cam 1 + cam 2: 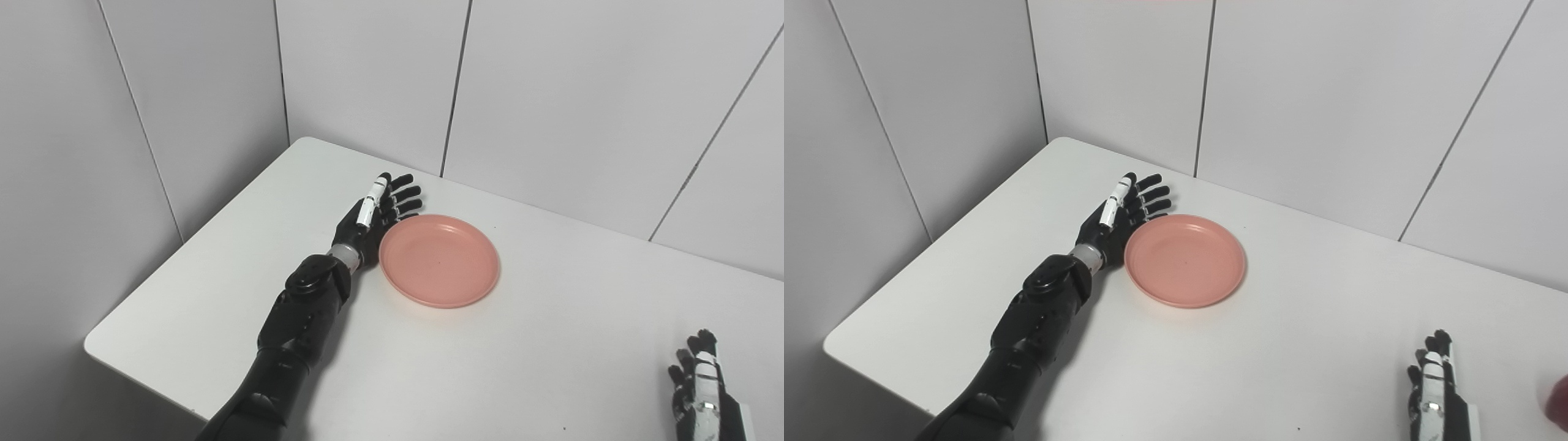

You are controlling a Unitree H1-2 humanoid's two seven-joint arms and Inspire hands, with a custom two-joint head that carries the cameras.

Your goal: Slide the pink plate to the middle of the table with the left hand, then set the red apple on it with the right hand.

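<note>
Table (520, 367): we see a white top boxed in by grey wall panels.
Pink plate (439, 260): frame centre, empty.
Left hand (375, 215): fingers spread, holding nothing, against the plate's left rim.
Right hand (1437, 392): lower right corner, fingers extended, empty.
Apple (1559, 401): red sliver at right edge.

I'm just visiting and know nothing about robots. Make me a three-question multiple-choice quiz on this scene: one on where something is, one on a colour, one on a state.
1. The left hand is:
A. on the plate
B. at the plate's left rim
C. off the table

2. The plate is:
A. blue
B. green
C. pink

3. The plate holds:
A. nothing
B. an apple
C. a cup

Answers:
1 B, the open fingers lie along the left rim.
2 C, it is salmon pink on the white table.
3 A, its inside is bare.
</note>
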